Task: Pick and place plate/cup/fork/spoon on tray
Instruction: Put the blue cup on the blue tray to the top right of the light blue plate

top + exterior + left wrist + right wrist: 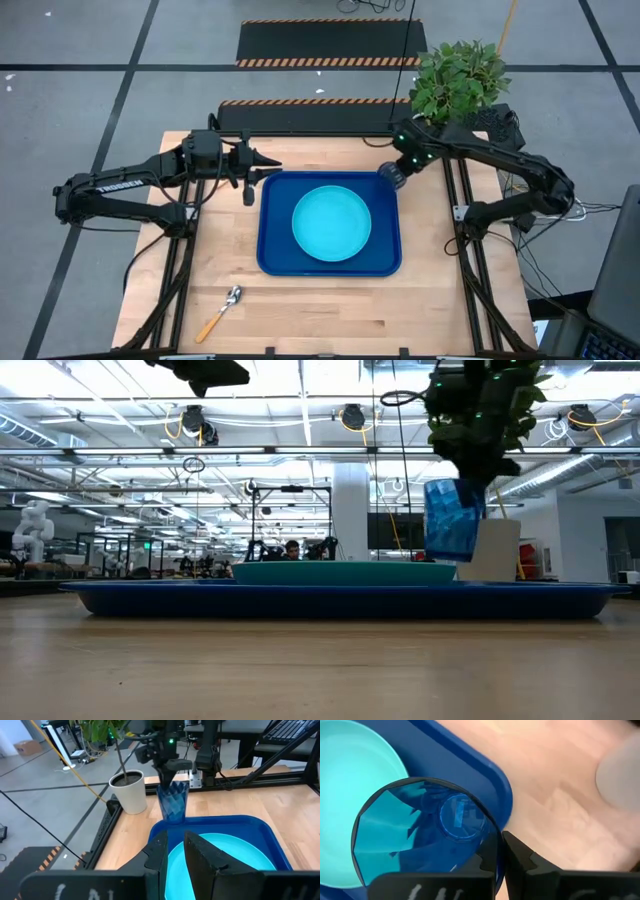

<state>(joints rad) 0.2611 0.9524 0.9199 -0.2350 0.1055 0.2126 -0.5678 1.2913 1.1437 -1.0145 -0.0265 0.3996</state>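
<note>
The turquoise plate (331, 223) lies flat in the middle of the dark blue tray (275, 255). My right gripper (397, 176) is shut on the dark blue translucent cup (173, 802), upright over the tray's far right corner. My left gripper (175, 854) hovers at the tray's far left corner with only a narrow gap between its fingers, holding nothing. The orange-handled spoon (222, 312) lies flat on the table near the front left. The fork is out of view. My right gripper pinches the cup's wall at its rim (492, 842), one finger inside the cup and one finger (522, 862) outside. The fingers come from above, pointing down. The cup (453, 520) hangs upright, clear of the tray.
A white pot (130, 792) with a green plant (458, 78) stands at the table's far right corner, just behind the cup. Bare wood lies around the tray, widest at the front. The room behind holds equipment and a distant person.
</note>
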